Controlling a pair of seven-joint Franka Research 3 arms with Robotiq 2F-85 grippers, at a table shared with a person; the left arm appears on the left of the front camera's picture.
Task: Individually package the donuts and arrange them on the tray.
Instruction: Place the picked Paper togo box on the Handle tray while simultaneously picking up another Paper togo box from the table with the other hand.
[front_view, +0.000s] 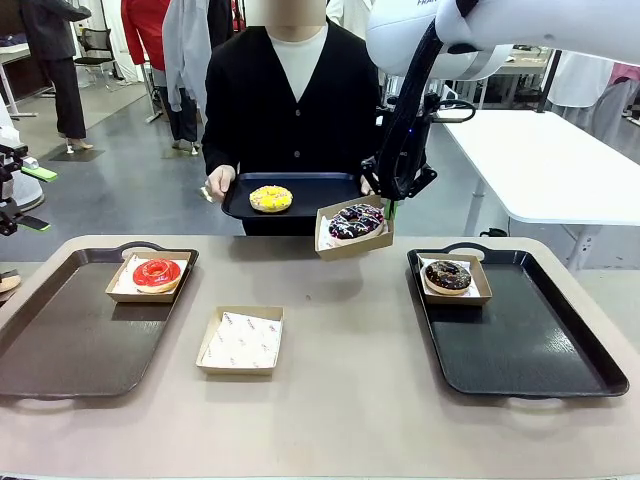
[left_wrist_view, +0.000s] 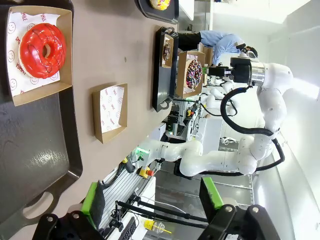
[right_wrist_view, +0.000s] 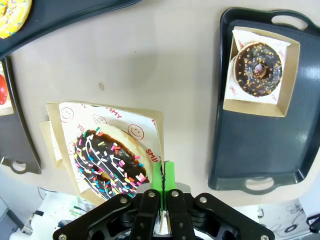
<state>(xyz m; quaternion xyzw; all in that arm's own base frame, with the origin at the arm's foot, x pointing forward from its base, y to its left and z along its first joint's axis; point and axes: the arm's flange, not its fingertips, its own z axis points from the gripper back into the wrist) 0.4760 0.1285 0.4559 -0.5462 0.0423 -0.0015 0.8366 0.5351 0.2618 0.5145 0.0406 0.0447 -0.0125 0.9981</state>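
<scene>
Front: the right pincer (front_view: 391, 207) is clamped on the box (front_view: 352, 245) rim, holding the sprinkled donut (front_view: 356, 221) above bare counter (front_view: 340, 400).
Left wrist: the left pincer (left_wrist_view: 151, 197) gapes; the red donut (left_wrist_view: 43, 43) sits boxed, its liner printed "SMILE", "YUMMY".
Right wrist: the chocolate donut (right_wrist_view: 258, 69) is boxed on a tray (right_wrist_view: 250, 150).

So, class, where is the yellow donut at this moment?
In the front view, the yellow donut lies on the small black tray held by the person at the far side, just left of the lifted box.

The table (front_view: 340, 330) bears a left tray (front_view: 70, 340), right tray (front_view: 520, 340), lined box (front_view: 241, 340).
</scene>
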